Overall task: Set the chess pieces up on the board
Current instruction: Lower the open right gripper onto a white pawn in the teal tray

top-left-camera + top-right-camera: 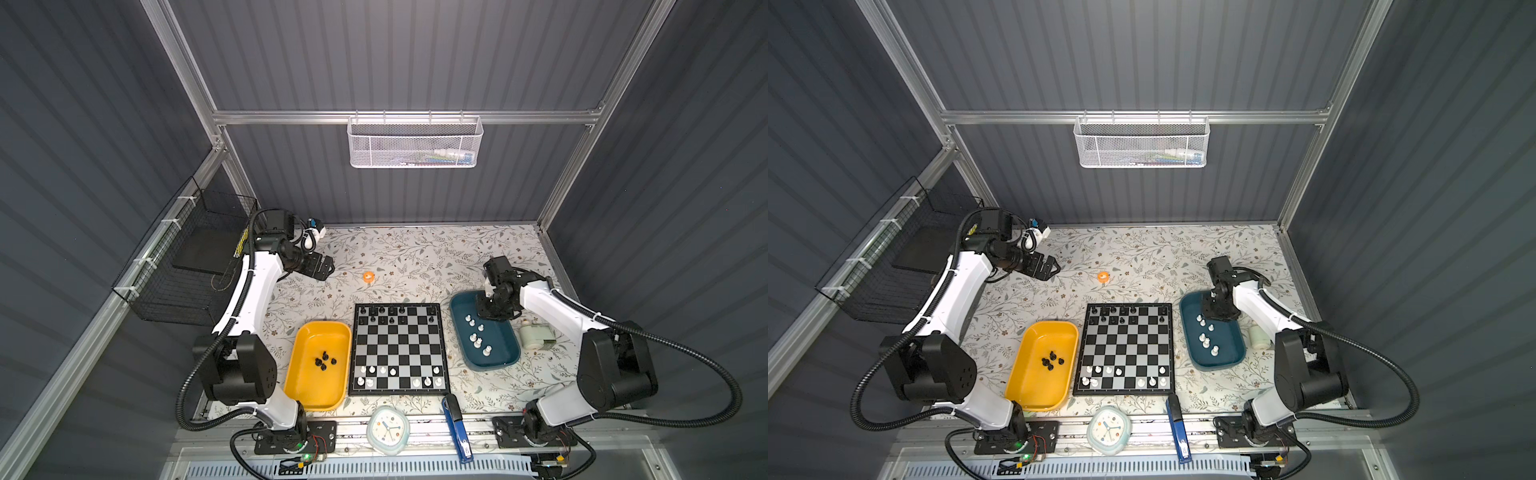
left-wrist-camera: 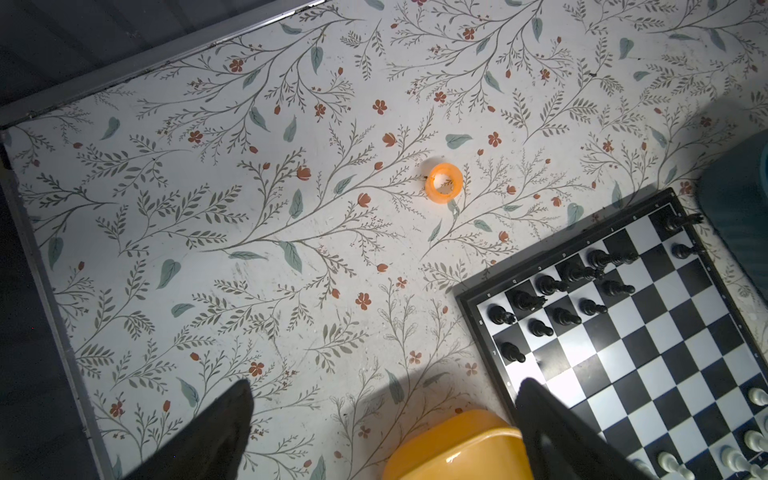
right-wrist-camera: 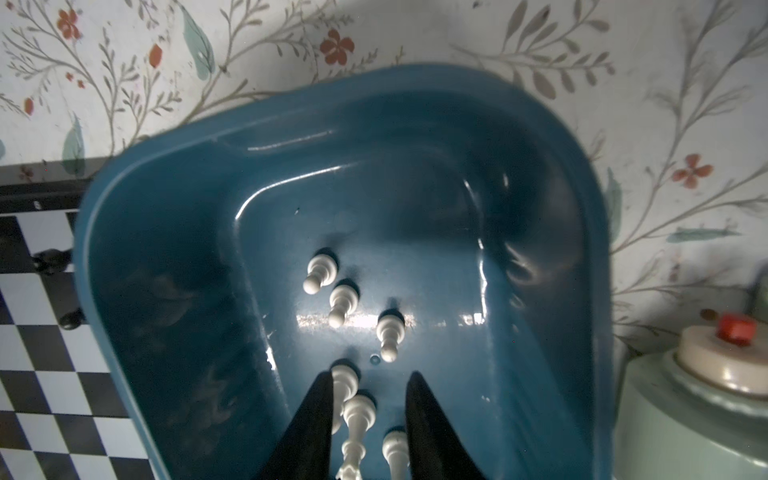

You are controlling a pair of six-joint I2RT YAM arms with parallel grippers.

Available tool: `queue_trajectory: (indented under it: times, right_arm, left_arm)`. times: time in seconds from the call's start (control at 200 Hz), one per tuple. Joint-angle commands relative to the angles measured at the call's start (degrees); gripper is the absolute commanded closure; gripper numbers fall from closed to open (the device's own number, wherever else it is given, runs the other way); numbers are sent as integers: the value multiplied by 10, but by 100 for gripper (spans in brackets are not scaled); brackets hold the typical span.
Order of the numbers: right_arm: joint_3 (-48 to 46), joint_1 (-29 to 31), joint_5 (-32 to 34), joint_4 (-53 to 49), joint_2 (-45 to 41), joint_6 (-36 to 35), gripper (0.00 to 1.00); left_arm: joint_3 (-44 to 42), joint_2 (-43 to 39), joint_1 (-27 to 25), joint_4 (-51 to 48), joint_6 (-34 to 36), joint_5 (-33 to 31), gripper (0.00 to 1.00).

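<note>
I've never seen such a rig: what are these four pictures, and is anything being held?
Two robot arms with pincer grippers are setting up chess. Two pictures look down from overhead; two come from cameras on the wrists. On the table lie the board, a yellow tray with black pieces and a teal tray with white pieces. The left gripper hangs open and empty. The right gripper reaches into the teal tray, fingers part open, not yet around any piece.
</note>
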Motion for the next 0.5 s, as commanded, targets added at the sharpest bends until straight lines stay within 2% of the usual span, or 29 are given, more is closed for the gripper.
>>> queue_trajectory:
  times: [0.0, 0.16, 0.495]
  right_arm:
    - [-16, -9, -23, 12, 8, 13, 69]
    - [-22, -12, -29, 17, 16, 12, 70]
    - [-20, -13, 5, 5, 31, -2, 72]
  left_arm:
    - [19, 10, -2, -22, -5, 18, 1]
    - [23, 12, -2, -26, -2, 17, 0]
    - [19, 12, -2, -29, 0, 24, 0]
